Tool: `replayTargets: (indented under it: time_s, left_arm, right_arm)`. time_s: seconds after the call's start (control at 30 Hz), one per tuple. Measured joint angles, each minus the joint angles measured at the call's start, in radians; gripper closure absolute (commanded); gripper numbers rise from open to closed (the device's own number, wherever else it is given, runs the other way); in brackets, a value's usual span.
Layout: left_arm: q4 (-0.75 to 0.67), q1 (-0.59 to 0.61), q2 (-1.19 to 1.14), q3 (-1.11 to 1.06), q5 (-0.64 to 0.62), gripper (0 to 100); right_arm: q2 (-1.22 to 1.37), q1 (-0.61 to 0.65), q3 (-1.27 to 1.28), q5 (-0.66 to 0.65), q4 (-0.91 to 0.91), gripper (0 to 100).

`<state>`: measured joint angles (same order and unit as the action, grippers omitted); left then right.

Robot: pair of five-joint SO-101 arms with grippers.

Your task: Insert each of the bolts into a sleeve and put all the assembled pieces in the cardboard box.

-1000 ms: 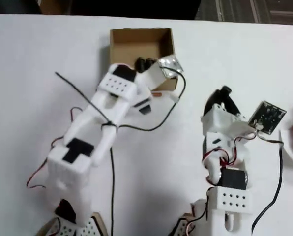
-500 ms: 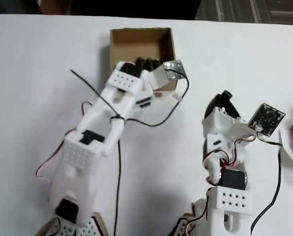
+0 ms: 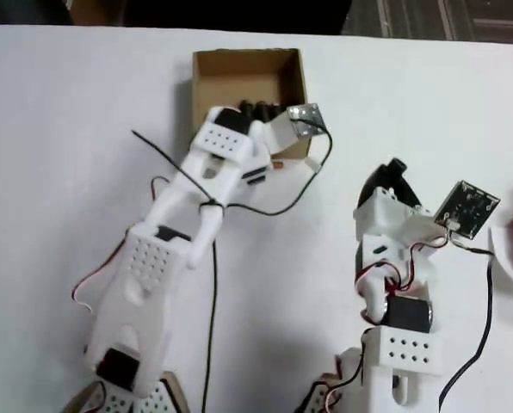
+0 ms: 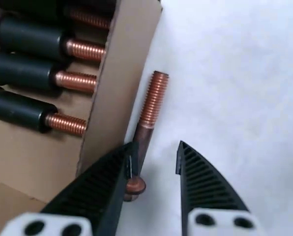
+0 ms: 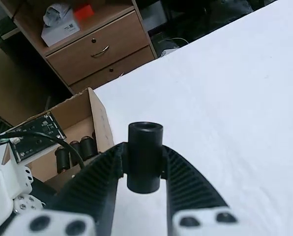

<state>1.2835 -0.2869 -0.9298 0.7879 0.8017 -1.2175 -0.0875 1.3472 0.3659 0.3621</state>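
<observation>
A copper bolt [image 4: 147, 114] lies on the white table against the outer wall of the cardboard box [image 4: 114, 93]. My left gripper [image 4: 155, 151] is open just above the bolt's head end, one finger [image 4: 107, 187] touching the shank beside the box wall. Four assembled pieces, black sleeves with copper threads [image 4: 31, 71], lie inside the box [image 3: 239, 67]. My right gripper [image 5: 145, 164] is shut on an upright black sleeve [image 5: 145, 150] and is held above the table right of the box [image 3: 394, 165]. In the high view the bolt [image 3: 275, 164] peeks out by the box's near right corner.
A white dish [image 3: 508, 254] with something red in it sits at the table's right edge. Black cables [image 3: 212, 292] trail from the left arm across the middle. A wooden drawer cabinet [image 5: 102, 49] stands beyond the table.
The left arm has stretched forward and its wrist has shifted slightly right toward the box's near right corner. The right arm has kept still with the sleeve.
</observation>
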Motion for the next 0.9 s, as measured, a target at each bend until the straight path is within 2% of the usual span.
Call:
replayTargets:
  time_s: [0.3, 0.43, 0.67, 0.9]
  left_arm:
    - [0.063, 0.002, -0.091, 0.130, 0.034, 84]
    - [0.132, 0.000, -0.112, 0.199, 0.058, 84]
    - [0.347, -0.012, -0.121, 0.229, 0.261, 84]
    - [0.410, -0.014, -0.126, 0.310, 0.296, 84]
  right_arm:
    - [0.000, 0.002, 0.012, 0.000, 0.000, 97.8]
    - [0.000, 0.002, 0.012, 0.000, 0.000, 97.8]
    - [0.000, 0.002, 0.012, 0.000, 0.000, 97.8]
    - [0.000, 0.002, 0.012, 0.000, 0.000, 97.8]
